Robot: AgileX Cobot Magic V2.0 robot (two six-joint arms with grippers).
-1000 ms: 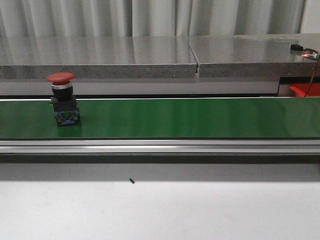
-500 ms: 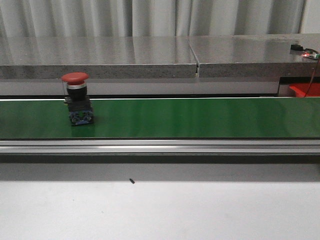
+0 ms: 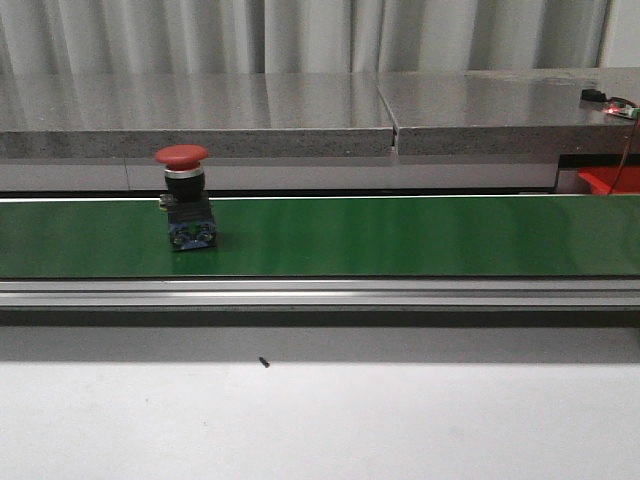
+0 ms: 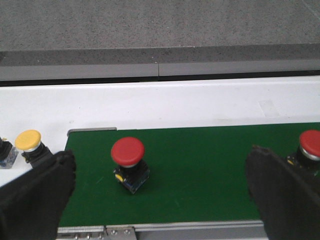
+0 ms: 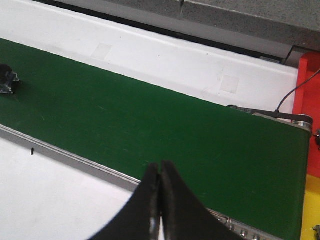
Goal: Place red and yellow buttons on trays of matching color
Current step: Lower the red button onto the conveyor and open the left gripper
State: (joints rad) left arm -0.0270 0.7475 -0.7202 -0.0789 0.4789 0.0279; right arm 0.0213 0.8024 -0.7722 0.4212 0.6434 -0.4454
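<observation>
Front view: one red button [image 3: 184, 208] stands upright on the green belt [image 3: 400, 235], left of centre of the frame, mushroom cap up, blue base on the belt; no tool visible in this view. Left wrist view: left tool [image 4: 160, 195] has its fingers [image 4: 37, 192] wide apart at the lower corners of the frame, holding nothing; a red button [image 4: 129, 159] sits on the belt between them, nearer the lower-left finger, not touching either. Second red button [image 4: 309, 147] at the right edge, just behind the other finger. Yellow button [image 4: 30, 146] off the belt end at left on the white desk [image 4: 200, 102]. Right wrist view: right tool [image 5: 159, 192] fingers pressed together, nothing gripped, over the near belt rail; dark button base [image 5: 7, 80] at far left edge, well apart. Red tray [image 5: 307, 85] at right edge. Grey stone ledge [image 3: 200, 110] behind.
</observation>
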